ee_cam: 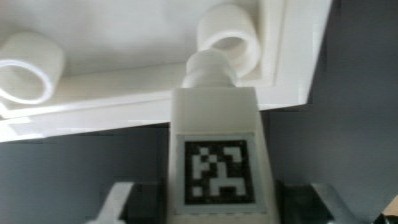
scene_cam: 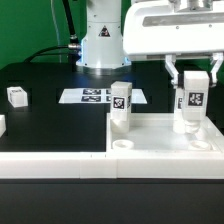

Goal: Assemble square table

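Wall comes nearest in the exterior view: the long low wall (scene_cam: 50,162) runs across the front of the black desk (scene_cam: 55,125). The square table slab (scene_cam: 160,133) lies just behind it, rim up, toward the exterior view's right. 1 upright leg (scene_cam: 121,105) stands at the slab's edge on the exterior view's left, tag toward the camera.

At the slab's near corner on the exterior view's right, the gripper (scene_cam: 192,82) hangs over the slab, its jaws closed on a held leg (scene_cam: 190,102), 1 finger on each side of its upper part. That leg's long axis is tilted off the vertical, in line with the jaws.

The wrist view looks down the leg's tagged face. Its narrow tip points toward a round corner socket (ee_cam: 224,42), but the target lies a little to the side of the leg's own axis. The tip appears to be still above the socket, a little to one side. In my judgement the coming move needs a straight push down and a twist, with a small sideways shift first.

Farther back, a loose leg (scene_cam: 16,96) lies on the desk at the exterior view's left, the marker board (scene_cam: 90,97) lies flat, and the robot base (scene_cam: 100,45) stands behind all.
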Controlling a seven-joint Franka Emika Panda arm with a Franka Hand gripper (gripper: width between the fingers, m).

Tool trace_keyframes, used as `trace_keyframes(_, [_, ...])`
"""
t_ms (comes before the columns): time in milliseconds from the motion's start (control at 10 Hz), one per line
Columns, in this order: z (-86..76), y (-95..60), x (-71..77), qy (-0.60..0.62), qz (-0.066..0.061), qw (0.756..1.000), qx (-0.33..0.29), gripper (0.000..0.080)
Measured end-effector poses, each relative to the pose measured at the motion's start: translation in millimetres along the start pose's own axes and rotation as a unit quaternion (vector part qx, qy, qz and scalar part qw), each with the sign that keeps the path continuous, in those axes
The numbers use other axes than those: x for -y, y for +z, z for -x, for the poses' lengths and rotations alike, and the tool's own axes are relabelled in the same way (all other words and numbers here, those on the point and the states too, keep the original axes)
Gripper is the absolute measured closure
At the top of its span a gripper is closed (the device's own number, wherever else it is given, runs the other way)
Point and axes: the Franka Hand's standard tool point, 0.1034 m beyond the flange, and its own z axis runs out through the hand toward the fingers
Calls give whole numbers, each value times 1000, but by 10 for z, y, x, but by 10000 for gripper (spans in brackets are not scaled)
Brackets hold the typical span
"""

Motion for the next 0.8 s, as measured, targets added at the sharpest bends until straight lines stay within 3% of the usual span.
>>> trace_keyframes(400, [44, 133, 3, -5, 5, 1000, 4, 509])
trace_keyframes(800, [50, 151, 93, -10, 2, 1000, 2, 509])
